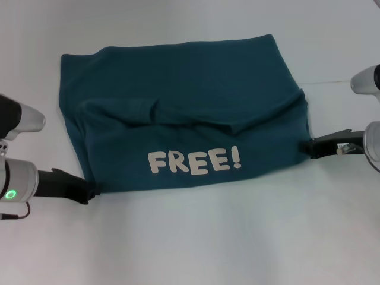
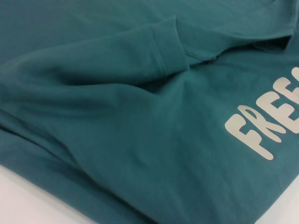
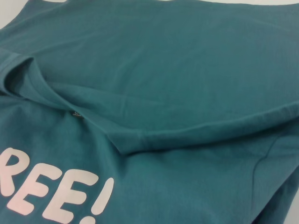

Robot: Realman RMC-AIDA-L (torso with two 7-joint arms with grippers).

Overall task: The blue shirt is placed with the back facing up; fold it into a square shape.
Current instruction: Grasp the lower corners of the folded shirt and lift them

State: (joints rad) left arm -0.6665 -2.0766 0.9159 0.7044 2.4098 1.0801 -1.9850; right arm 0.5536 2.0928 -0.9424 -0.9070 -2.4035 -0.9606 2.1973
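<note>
- Head view: you have the large dark teal-blue fabric T-shirt (image 1: 190, 113) lying folded on the plain white table surface (image 1: 196, 243), centred, nearer the far edge than the near one.
- The near half of the shirt is turned over onto itself, so the cream block letters "FREE!" (image 1: 195, 161) face up along the near edge of the bundle; the plain side shows behind them toward the far edge.
- The collar fold bunches across the middle of the shirt, leaving a raised, wrinkled ridge running side to side.
- Outline is a rough rectangle, wider than deep; the far-left corner sags outward and the right side bulges slightly.
- Left gripper (image 1: 89, 191) sits at the shirt's near-left corner, black tip touching the fabric edge. Its fingers are clenched on cloth.
- Right gripper (image 1: 304, 148) sits at the shirt's right edge, near its near-right corner, tip against the fabric. Its fingers are clenched on cloth too.
- Left wrist view: close on the fabric, the collar's edge (image 2: 163, 46) overlapping the lettered panel, white surface showing at one corner.
- Right wrist view: same fold from the other side, the plain panel's hem (image 3: 205, 128) lying over the lettered layer.
</note>
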